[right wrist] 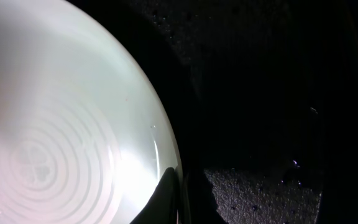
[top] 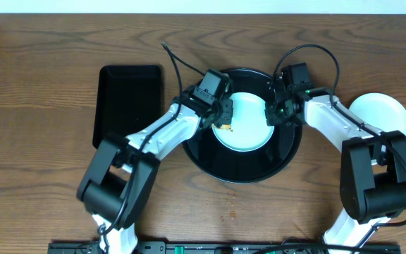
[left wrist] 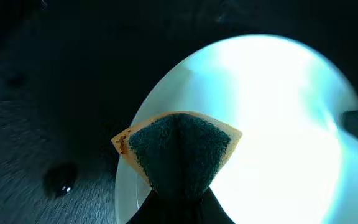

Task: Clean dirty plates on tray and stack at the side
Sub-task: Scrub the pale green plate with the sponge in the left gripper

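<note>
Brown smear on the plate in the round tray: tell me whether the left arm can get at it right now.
Probably yes. The left hand holds a sponge at the left edge of the plate, right beside the smear; the right hand is at the right rim.

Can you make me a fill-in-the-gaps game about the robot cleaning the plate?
1. The left hand presses a green and yellow ____ against the plate.
2. The plate lies in the round tray, whose colour is ____.
3. Seen from above, the right hand is at the plate's ____ edge.

Missing words: sponge; black; right.
</note>
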Controlling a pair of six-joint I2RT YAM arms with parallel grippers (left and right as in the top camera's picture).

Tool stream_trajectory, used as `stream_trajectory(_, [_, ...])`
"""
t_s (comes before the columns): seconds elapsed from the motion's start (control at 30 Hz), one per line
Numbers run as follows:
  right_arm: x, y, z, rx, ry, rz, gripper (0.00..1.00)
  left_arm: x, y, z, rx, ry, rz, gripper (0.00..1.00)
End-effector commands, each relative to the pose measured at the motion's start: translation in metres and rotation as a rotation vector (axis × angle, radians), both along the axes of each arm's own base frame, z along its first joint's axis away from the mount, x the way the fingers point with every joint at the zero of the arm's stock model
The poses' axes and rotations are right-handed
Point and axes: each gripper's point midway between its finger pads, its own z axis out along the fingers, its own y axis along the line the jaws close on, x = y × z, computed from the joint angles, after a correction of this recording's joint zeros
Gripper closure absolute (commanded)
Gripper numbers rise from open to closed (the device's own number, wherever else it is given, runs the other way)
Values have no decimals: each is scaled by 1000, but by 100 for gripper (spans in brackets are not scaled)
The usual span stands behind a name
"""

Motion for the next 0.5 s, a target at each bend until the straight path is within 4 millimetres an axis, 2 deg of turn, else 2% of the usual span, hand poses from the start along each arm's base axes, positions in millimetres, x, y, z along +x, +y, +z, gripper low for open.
stream_trajectory(0.0, [-10,3,-12,5,24,5,99,5,-2,-13,11,7,12,93])
stream_trajectory(0.17, [-11,3,-14,5,22,5,99,0,-2,-36,26,55,22,93])
stream_trajectory(0.47, [-12,2,-15,5,25,5,99,-26,-25,-61,24,128,-52,92])
